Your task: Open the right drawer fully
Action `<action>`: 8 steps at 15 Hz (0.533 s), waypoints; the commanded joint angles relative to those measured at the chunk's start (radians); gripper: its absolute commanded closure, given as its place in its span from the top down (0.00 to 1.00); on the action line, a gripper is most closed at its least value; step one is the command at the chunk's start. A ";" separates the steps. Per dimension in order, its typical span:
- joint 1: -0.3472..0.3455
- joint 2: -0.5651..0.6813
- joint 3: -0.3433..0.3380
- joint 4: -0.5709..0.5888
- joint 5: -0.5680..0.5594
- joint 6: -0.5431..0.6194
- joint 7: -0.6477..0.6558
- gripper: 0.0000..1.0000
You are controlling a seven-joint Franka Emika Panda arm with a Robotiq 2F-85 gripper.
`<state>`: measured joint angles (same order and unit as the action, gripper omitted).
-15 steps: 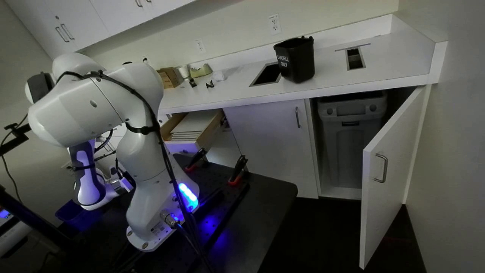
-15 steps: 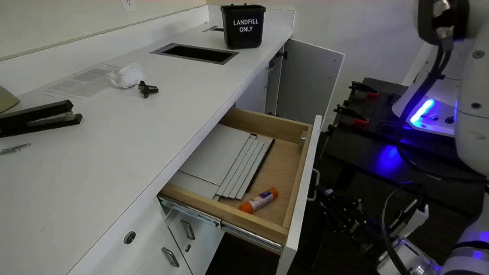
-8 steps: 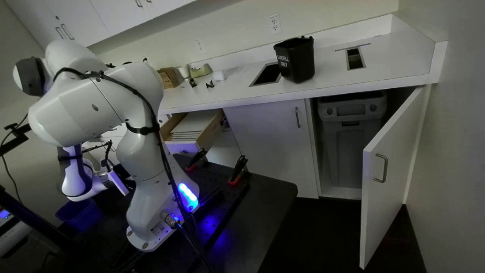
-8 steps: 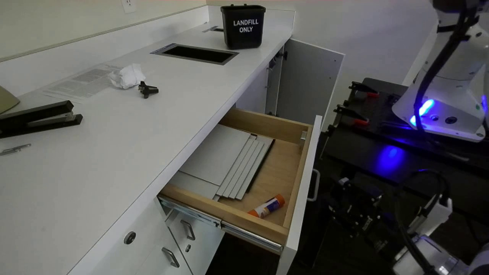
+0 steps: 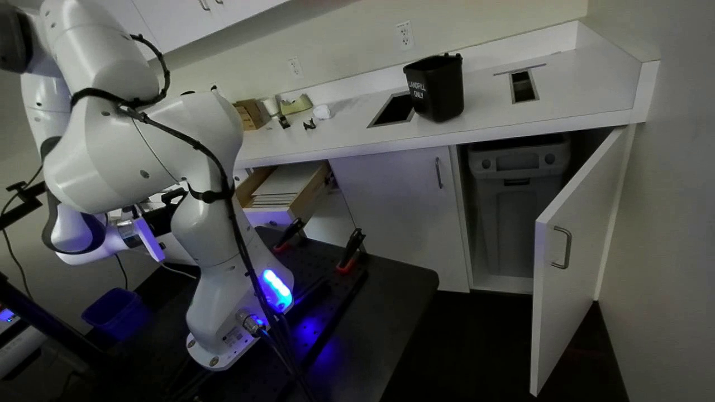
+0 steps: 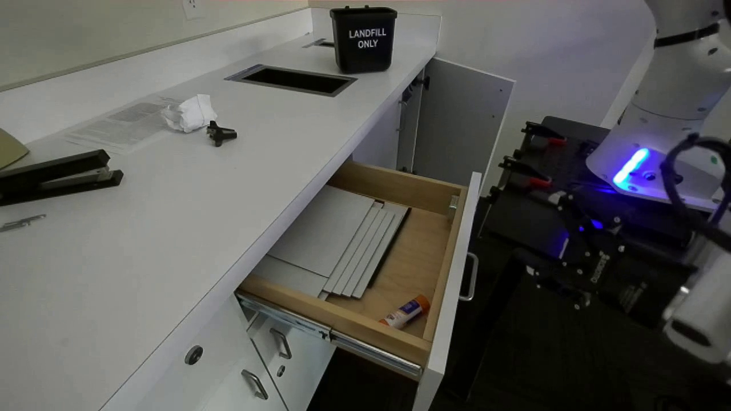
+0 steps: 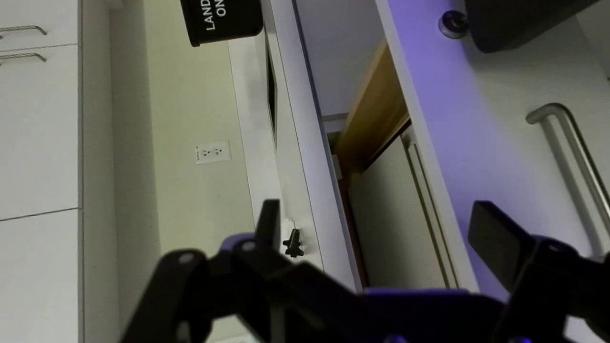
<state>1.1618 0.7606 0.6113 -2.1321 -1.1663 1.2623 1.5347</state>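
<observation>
White-fronted, tan inside, the right drawer [image 6: 422, 245] juts well out from beneath the desk [image 6: 171, 228]; the hand [image 7: 380, 231], spread and empty, hangs apart from the drawer's handle [image 6: 473, 278]; a forward swing could bump the drawer and roll it back in.

I've got the gripper [image 7: 379, 224] with its two black fingers [image 7: 269, 221] spread well apart, a wide gap between the tips. Directly behind the gripper I see the white wrist [image 5: 75, 231], and high above it the arm [image 5: 111, 156] bends hard at the elbow [image 5: 106, 61]. In an exterior view the shoulder column [image 5: 201, 234] hides part of the gripper. Beyond the gripper, in an exterior view, is the base [image 6: 648, 140], its light strip [image 6: 631, 165] glowing blue.
</observation>
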 commanded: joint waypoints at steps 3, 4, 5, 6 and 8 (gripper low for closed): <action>-0.271 -0.353 0.149 -0.309 -0.052 0.228 -0.004 1.00; -0.327 -0.407 0.170 -0.341 -0.072 0.280 -0.004 1.00; -0.374 -0.459 0.182 -0.366 -0.087 0.336 -0.008 1.00; -0.417 -0.511 0.189 -0.386 -0.095 0.397 -0.020 1.00; -0.473 -0.598 0.168 -0.414 -0.105 0.524 -0.025 1.00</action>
<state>0.7780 0.3410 0.7713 -2.4541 -1.2573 1.6199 1.5351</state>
